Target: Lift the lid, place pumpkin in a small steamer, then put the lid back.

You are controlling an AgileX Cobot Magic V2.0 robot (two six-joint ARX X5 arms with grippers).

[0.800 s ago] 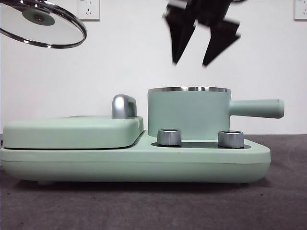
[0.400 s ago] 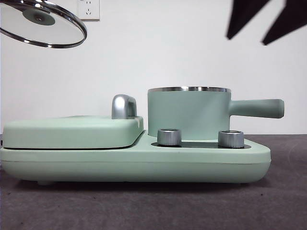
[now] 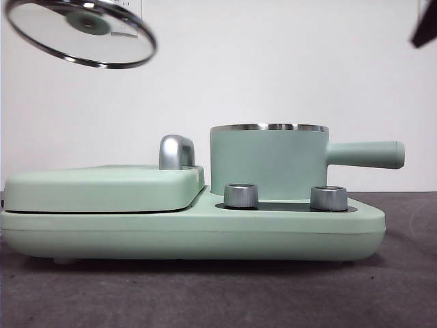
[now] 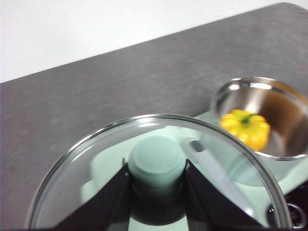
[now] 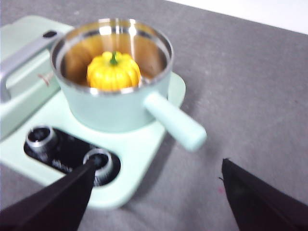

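The left pincer [image 4: 157, 185] is clamped on the mint knob of the clear glass lid [image 3: 80, 32], held high and tilted. The empty right pincer [image 5: 156, 190] gapes wide. The glossy ribbed pumpkin [image 5: 113, 71] sits inside the steel-rimmed small steamer [image 3: 270, 162], hidden from the front view.

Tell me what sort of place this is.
Probably a lab or test bench set up as a mock kitchen. A mint-green breakfast cooker sits alone on a grey table against a bare white wall with sockets, and the pumpkin in the small steamer looks like a glossy toy.
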